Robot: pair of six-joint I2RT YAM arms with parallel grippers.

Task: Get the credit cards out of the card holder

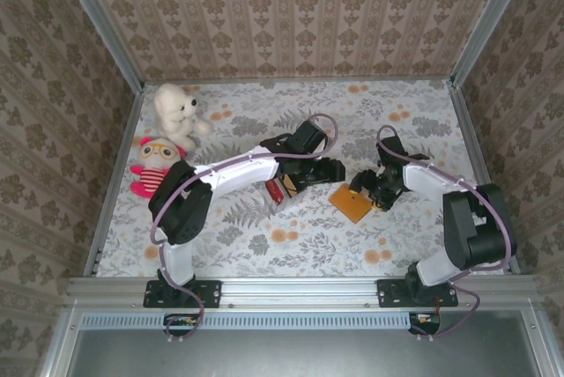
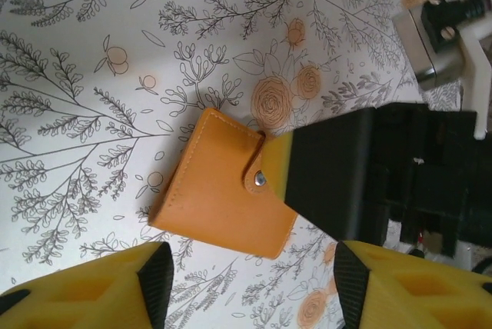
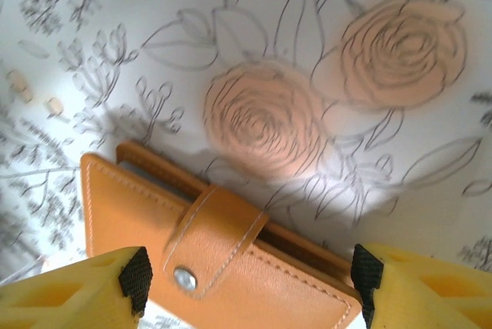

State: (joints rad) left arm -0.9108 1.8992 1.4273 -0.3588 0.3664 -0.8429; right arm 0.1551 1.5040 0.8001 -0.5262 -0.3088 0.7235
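Observation:
The card holder [image 1: 351, 203] lies flat on the floral table, folded shut with its snap strap [image 2: 260, 178] fastened. The credit cards are hidden. In the left wrist view my left gripper [image 2: 250, 283] hovers open just short of the holder [image 2: 219, 194], with nothing between its yellow fingers. My right gripper [image 3: 247, 287] is open over the strap edge of the holder [image 3: 254, 267], its pads on either side and apart from it. From the left wrist view, one right finger [image 2: 311, 164] rests against the strap side. In the top view the left gripper [image 1: 310, 176] and the right gripper [image 1: 374, 190] flank the holder.
A small red and dark flat thing [image 1: 277, 190] lies partly under my left forearm; I cannot tell what it is. A white stuffed bear [image 1: 176, 108] and a pink striped doll [image 1: 154, 164] sit at the far left. Metal rails and papered walls bound the table.

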